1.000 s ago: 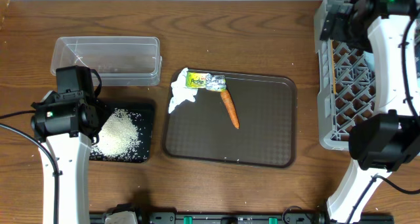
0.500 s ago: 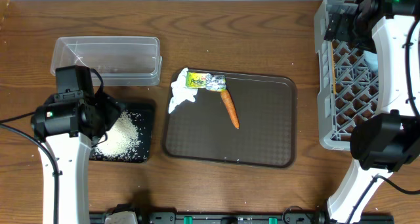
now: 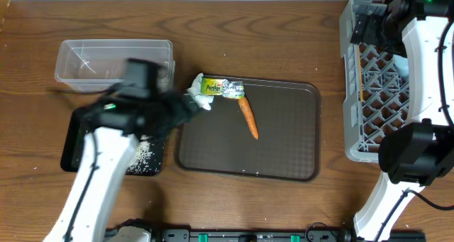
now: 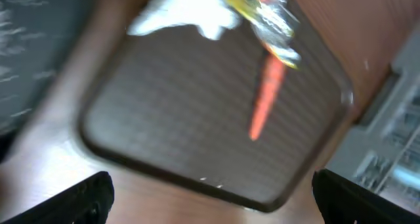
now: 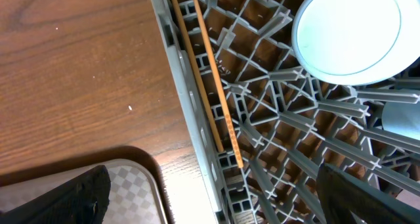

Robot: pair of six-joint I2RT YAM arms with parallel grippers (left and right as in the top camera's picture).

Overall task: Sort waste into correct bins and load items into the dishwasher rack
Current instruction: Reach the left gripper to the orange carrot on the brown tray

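Note:
On the brown serving tray (image 3: 284,150) lie an orange carrot (image 3: 247,118) and, at its top-left corner, a green-and-yellow wrapper (image 3: 222,88) and a white tissue (image 3: 201,101). My left gripper (image 3: 183,111) hovers open and empty at that tray's left edge, blurred. In the left wrist view the tissue (image 4: 190,10), wrapper (image 4: 266,14) and carrot (image 4: 266,99) lie ahead of the gripper (image 4: 210,204). Rice (image 3: 145,154) lies in the black tray (image 3: 71,153). My right gripper (image 3: 363,30) stands open over the grey rack (image 3: 352,100), above the chopsticks (image 5: 207,73) and a light-blue bowl (image 5: 351,30).
A clear plastic tub (image 3: 113,61) sits behind the black tray at the back left. The rack fills the table's right edge. The brown tray's corner (image 5: 125,191) shows just left of the rack wall in the right wrist view.
My left arm has swung right from above the black tray to the brown tray's left edge, near the tissue. The right arm has barely moved. Both grippers stay open.

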